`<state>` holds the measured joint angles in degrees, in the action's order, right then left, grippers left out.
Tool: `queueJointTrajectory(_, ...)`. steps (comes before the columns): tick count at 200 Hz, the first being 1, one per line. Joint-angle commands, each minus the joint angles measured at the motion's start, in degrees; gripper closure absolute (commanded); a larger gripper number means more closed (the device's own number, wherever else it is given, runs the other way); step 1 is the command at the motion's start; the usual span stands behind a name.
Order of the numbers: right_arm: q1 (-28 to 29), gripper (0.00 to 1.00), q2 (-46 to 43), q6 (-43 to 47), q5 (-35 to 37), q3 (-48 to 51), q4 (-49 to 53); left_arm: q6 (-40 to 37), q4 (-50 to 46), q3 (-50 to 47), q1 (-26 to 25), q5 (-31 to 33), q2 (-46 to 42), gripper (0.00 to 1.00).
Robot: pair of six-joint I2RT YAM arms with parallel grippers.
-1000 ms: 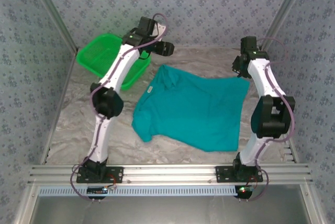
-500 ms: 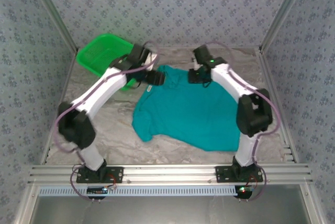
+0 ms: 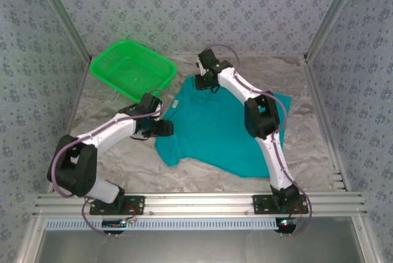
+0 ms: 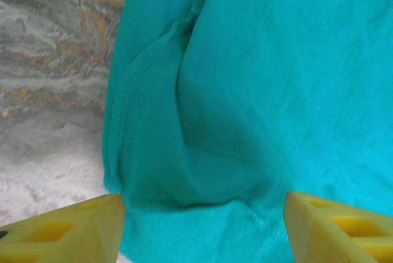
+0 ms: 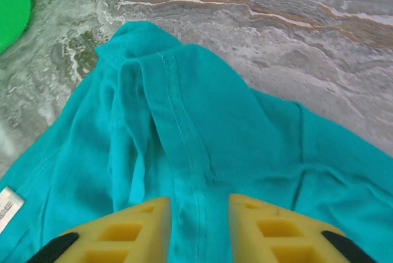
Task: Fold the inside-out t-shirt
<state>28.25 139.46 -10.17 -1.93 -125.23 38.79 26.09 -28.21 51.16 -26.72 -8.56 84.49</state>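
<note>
t-shirt (image 3: 215, 137) edge lies between wide left fingers (image 4: 61, 229); right fingers (image 5: 123, 232) narrow astride a fold (grip unclear)

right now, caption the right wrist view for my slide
Right gripper straddling a raised seam of the teal t-shirt on the marbled table

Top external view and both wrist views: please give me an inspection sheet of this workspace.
Surface: marbled table cover, wrinkled.
Job's things: teal t-shirt spread out and unfolded, with its white neck label showing.
Clutter: green basket at far left, looks empty.
Tools: left tool open over the shirt's left edge. Right tool narrowly apart astride a seam fold at the far edge, grip unclear.
Cables: purple cables looped along both arms.
Surroundings: patterned walls, metal rail at the near edge.
</note>
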Motion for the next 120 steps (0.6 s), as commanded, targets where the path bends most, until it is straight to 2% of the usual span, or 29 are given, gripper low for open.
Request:
queueJointTrajectory(1, 0.8, 0.78, 4.2, 0.5, 2.8, -4.7, 3.2, 2.0, 4.2, -0.6, -0.1, -1.7, 2.2, 0.32)
queueJointTrajectory(14, 0.7, 0.92, 5.0, -0.2, 4.2, -6.2, 3.3, 2.0, 3.9, -0.8, -0.1, -1.1, 3.2, 0.34)
queueJointTrajectory(28, 0.0, 1.0, 5.4, -0.7, 4.1, -7.2, 2.7, 2.1, 3.4, -1.1, -0.1, -0.1, 3.9, 0.36)
queueJointTrajectory(45, -0.9, 1.0, 5.9, -1.4, 4.3, -8.5, 2.5, 2.0, 3.3, -2.0, -0.2, 0.5, 4.1, 0.37)
queueJointTrajectory(72, -2.7, 1.0, 6.5, -3.4, 8.5, -10.4, 1.7, 2.1, 2.5, -3.1, -0.1, 2.2, 3.9, 0.38)
queueJointTrajectory(120, -9.9, 1.0, 11.1, -10.7, 10.5, -19.7, 1.2, 0.9, 0.7, -3.3, -0.1, 2.3, 2.5, 0.38)
